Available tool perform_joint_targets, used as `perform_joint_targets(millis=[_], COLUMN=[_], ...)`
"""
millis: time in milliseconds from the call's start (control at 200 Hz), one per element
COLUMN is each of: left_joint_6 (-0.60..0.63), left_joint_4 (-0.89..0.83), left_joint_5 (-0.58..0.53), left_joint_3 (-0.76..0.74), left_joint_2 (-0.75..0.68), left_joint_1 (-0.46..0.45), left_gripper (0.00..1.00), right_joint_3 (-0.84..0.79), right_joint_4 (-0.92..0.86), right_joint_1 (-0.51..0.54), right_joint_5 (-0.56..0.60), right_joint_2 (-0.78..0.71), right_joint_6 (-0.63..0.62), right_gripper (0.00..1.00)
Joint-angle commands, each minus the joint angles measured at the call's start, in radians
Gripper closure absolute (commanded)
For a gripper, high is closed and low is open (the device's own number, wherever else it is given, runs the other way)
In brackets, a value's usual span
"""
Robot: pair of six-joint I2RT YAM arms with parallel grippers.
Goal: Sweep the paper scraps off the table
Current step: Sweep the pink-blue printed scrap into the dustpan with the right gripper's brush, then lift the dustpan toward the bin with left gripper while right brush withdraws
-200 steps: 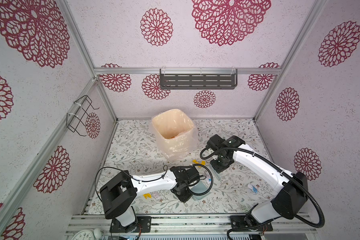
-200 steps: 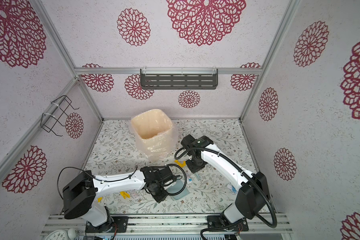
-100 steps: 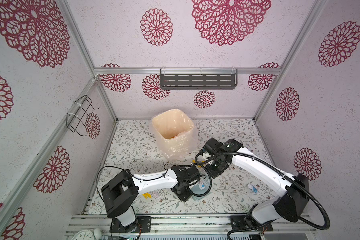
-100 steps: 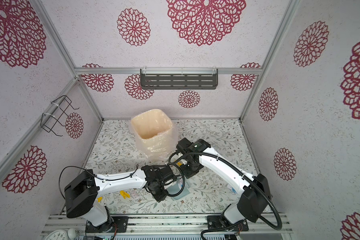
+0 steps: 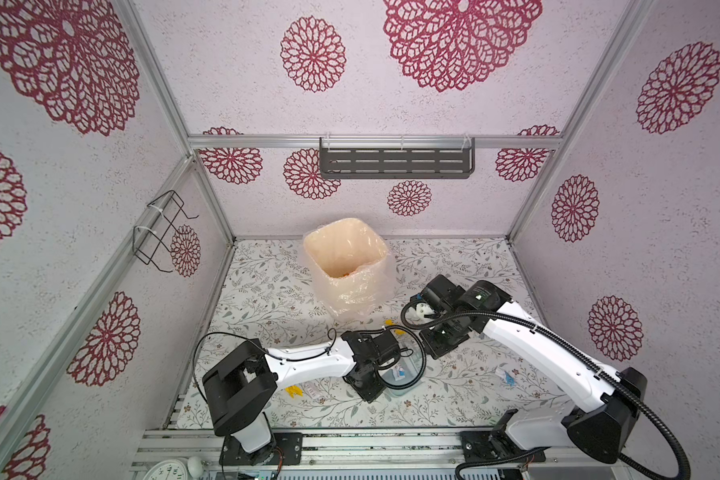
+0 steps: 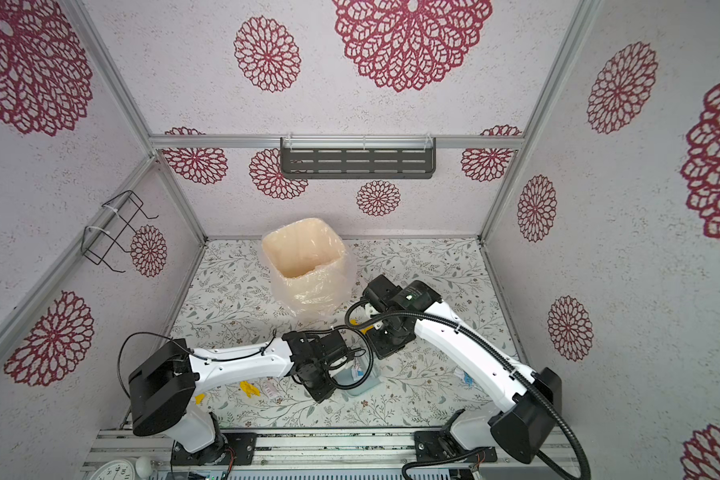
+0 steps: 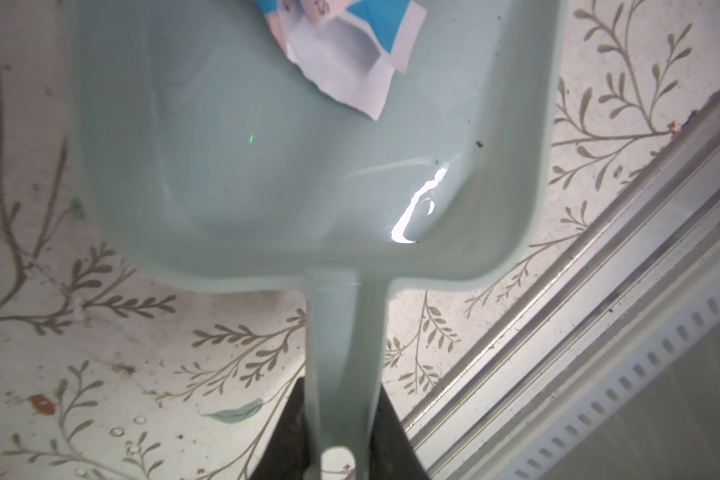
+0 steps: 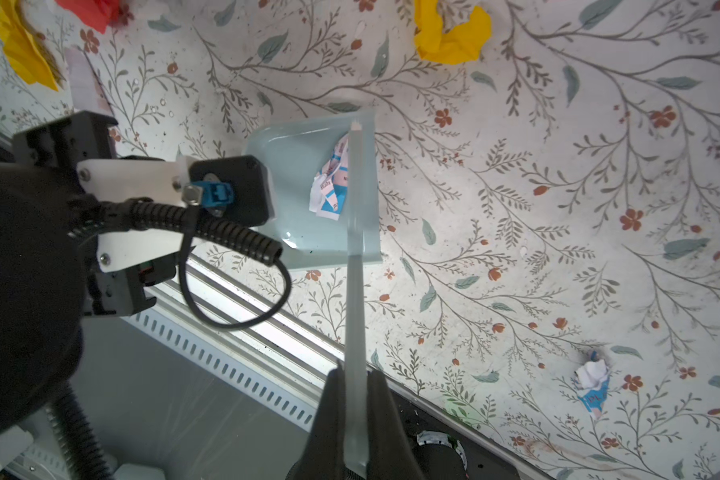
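In both top views the left arm (image 5: pixel 308 365) lies low and sharply bent at the elbow, out to the left of its base at the near edge, with the forearm reaching back toward the middle of the surface (image 5: pixel 267 291). Its wrist is bent down over the pale blue-grey dustpan (image 5: pixel 410 384). The right arm (image 5: pixel 537 353) rises from the near right corner and reaches inward. Its wrist is tipped down just beyond the dustpan, near the lined bin (image 5: pixel 346 266). A yellow scrap (image 6: pixel 248 388) lies on the surface beside the left forearm, and a white-and-blue scrap (image 6: pixel 464 376) lies beside the right one.

In the left wrist view the left pincer (image 7: pixel 344 432) is clenched on the dustpan's handle, with its dark fingers (image 7: pixel 287 436) pressed against either side. The pan lies flat on the surface, and a crumpled printed scrap (image 7: pixel 341 62) sits inside it near the open end.

In the right wrist view the right pincer (image 8: pixel 356 407) is closed tight on the brush (image 8: pixel 355 249), which shows edge-on as a thin pale strip. The brush's far end reaches the dustpan's open lip, just beside the printed scrap; I cannot tell whether it touches. A second yellow scrap (image 8: pixel 454 37) and a red scrap (image 8: pixel 90 12) lie on the bare surface, and the white-and-blue scrap is well apart from the pan.
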Motion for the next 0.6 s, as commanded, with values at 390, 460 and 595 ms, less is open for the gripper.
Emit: perform_joint_targets(millis=[390, 460, 595], left_joint_6=[-0.049, -0.059, -0.078], left_joint_4=[0.037, 0.021, -0.011], left_joint_5=[-0.101, -0.115, -0.146], left_joint_3=[-0.052, -0.049, -0.024], left_joint_2=[-0.22, -0.26, -0.332], left_joint_1=[-0.006, -0.012, -0.02], left_gripper=[1.0, 1.0, 1.0], right_joint_3=[-0.079, -0.096, -0.127], right_joint_4=[0.055, 0.075, 0.103], right_joint_1=[-0.199, -0.223, -0.269], right_joint_5=[0.01, 0.001, -0.031], right_joint_2=[-0.171, -0.19, -0.217], right_joint_6=[0.023, 0.023, 0.021], right_gripper=[1.0, 1.0, 1.0])
